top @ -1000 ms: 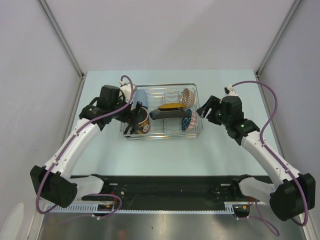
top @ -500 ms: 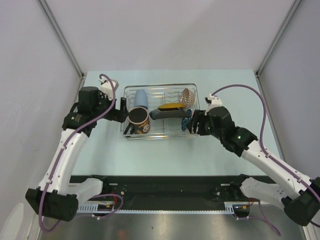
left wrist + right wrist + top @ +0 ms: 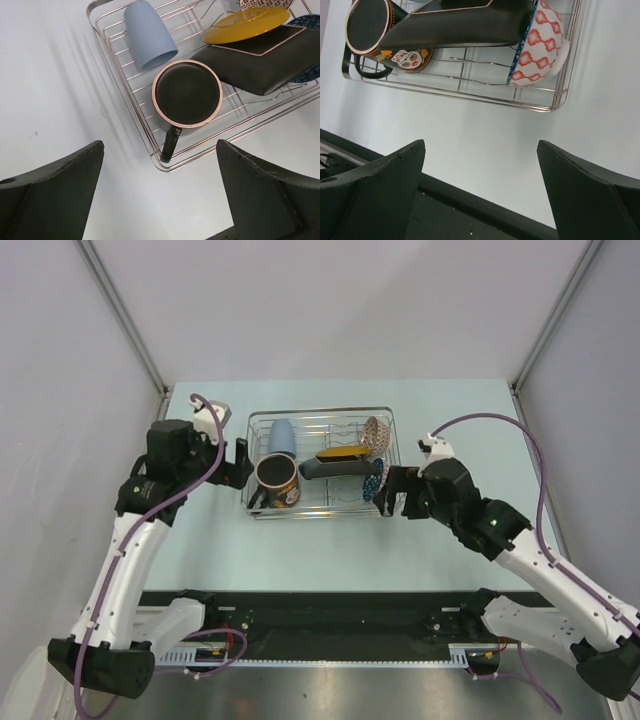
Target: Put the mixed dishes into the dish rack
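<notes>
Left gripper [image 3: 243, 462] has drawn back left of the rack [image 3: 320, 410]; right gripper [image 3: 388, 492] has come to its right edge; both spread, empty.

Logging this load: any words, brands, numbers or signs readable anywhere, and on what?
No readable text anywhere.
The dark mug in the dish rack carries only skull pictures, no lettering.
The square black plate, light blue cup and patterned bowl carry no writing.
</notes>
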### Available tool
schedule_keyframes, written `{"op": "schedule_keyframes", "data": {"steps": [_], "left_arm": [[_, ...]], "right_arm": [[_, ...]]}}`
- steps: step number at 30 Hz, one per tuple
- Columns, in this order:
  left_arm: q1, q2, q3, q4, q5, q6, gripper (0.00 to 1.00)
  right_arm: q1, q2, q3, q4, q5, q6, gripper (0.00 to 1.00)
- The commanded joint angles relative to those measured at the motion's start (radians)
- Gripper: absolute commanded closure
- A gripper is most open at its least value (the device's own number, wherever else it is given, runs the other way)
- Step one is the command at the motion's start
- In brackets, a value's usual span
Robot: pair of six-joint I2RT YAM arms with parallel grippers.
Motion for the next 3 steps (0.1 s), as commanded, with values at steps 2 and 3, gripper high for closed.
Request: {"op": "schedule_keyframes", "data": {"steps": [2,3], "left_arm": [[0.000,-0.030,-0.002,0.011,-0.012,0.006,0.00],[0.000,-0.033,-0.002,0.013,-0.015,0.006,0.00]], "right_arm": [[0.020,-0.026,0.062,-0.018,0.032,-0.018,0.00],[0.023,-0.030,0.062,-0.018,0.032,-0.023,0.00]]}}
